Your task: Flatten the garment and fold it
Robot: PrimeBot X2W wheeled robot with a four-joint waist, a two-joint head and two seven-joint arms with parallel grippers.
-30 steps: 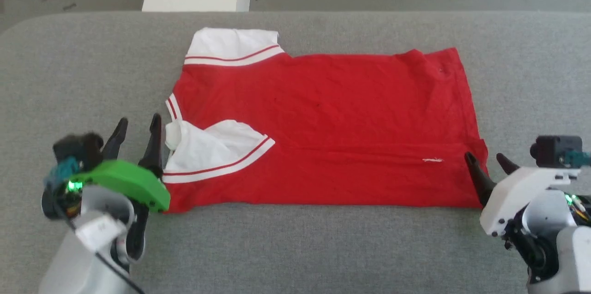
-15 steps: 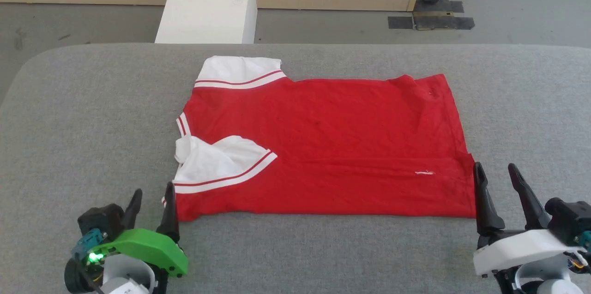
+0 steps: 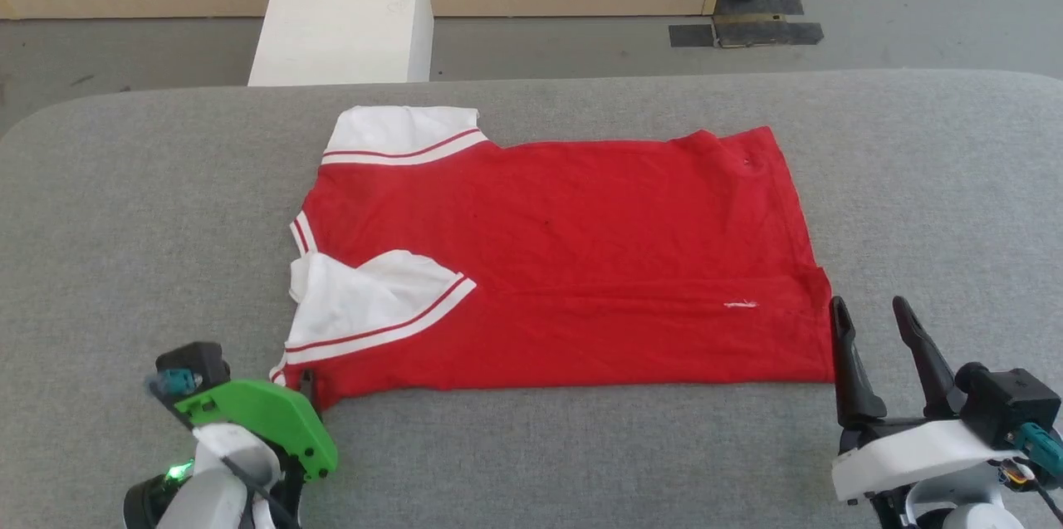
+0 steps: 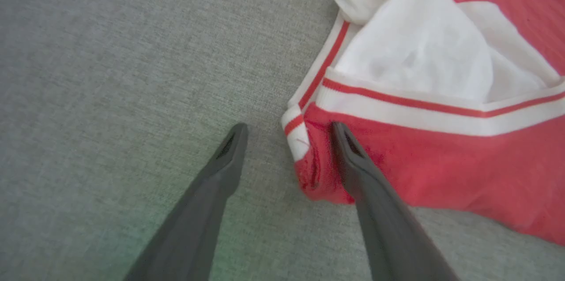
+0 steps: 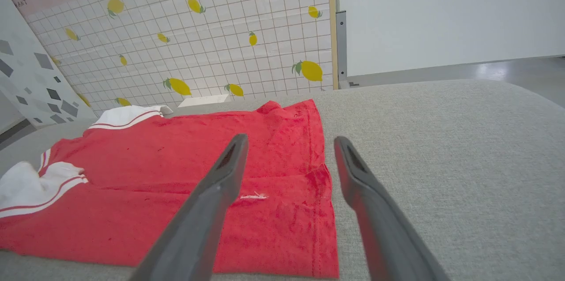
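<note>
Evidently, the garment [image 3: 565, 263] was laid lengthwise on the grey padded table [image 3: 124, 205], plain red side up, with its near strip seemingly turned over onto the body. The near white sleeve [image 3: 365, 305] was draped, creased, on top, and the far sleeve [image 3: 399, 134] was spread flat at the far left corner. The left gripper [image 4: 289, 126] was seen with its fingers parted and nothing held, set low at the near left corner. One finger was placed over bare table and the other over red cloth, with the striped trim [image 4: 296, 135] rumpled between them. The right gripper [image 3: 869, 305] was likewise spread wide and empty, just beside the near right corner, and the hem edge was framed between its fingers in the right wrist view. Several failures could be expected from here. If the left fingers were closed on that rumpled corner, only the top layer might be pinched, so the lower layer would be left behind and the fold opened. The loose sleeve could be dragged or tipped off the body once the corner was raised. At the right, the cloth might be missed altogether, since little hem was judged to lie inside the jaws. Were one corner taken and the other lost, the garment would be pulled askew and wrinkled rather than flattened.
</note>
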